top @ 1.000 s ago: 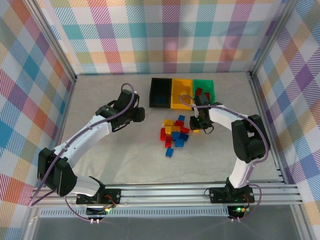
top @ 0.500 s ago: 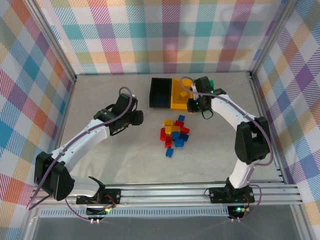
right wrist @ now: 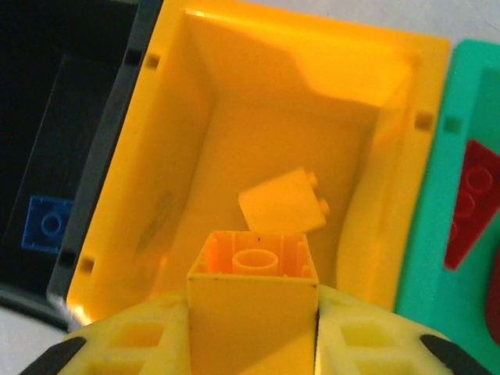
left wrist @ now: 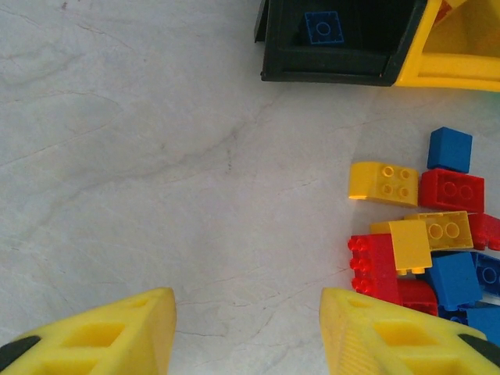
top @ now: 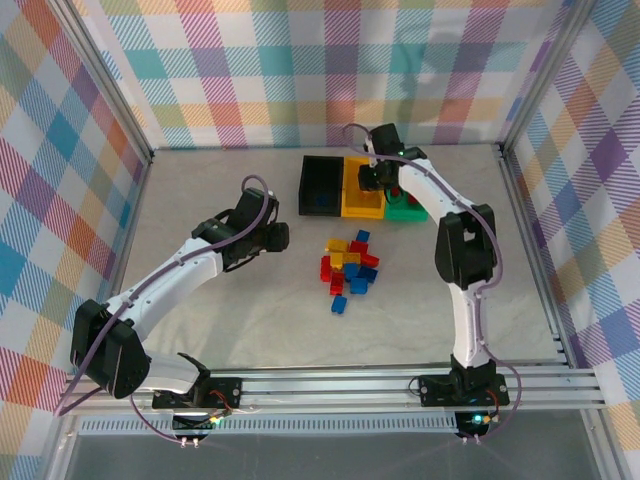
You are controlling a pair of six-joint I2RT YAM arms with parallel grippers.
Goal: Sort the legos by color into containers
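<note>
The right gripper point(right wrist: 251, 332) is clamped on a yellow brick point(right wrist: 251, 297). The brick's hollow square underside, with a round tube in the middle, faces the wrist camera. It is pinched between two chunky yellow plastic fingers point(right wrist: 133, 340) with moulded cut-outs.

The brick hangs over the yellow bin point(right wrist: 195, 117), a smooth, glossy, open-top box. A second yellow brick point(right wrist: 283, 205) lies tilted on the bin's floor, two studs showing on one side.

Wall to wall at 9 o'clock of this bin stands the black bin point(right wrist: 101, 156), with a flat blue brick point(right wrist: 48, 224) on its floor. At 3 o'clock is the green bin point(right wrist: 430, 250), which holds a red wedge-shaped piece point(right wrist: 473, 207).

In the top view the left gripper point(top: 278, 236) sits at 9 o'clock of the pile of legos point(top: 348, 270), apart from it. Its jaws stand partly apart with nothing between them, over the bare surface point(left wrist: 156, 156), which is pale grey and matte with faint marble-like veins.

The pile lies at 6 o'clock of the bins. It is a loose heap of studded rectangular bricks in red, yellow and blue. Among them is a rounded yellow piece point(left wrist: 381, 182) at the pile's 10 o'clock edge, seen from the left wrist.
</note>
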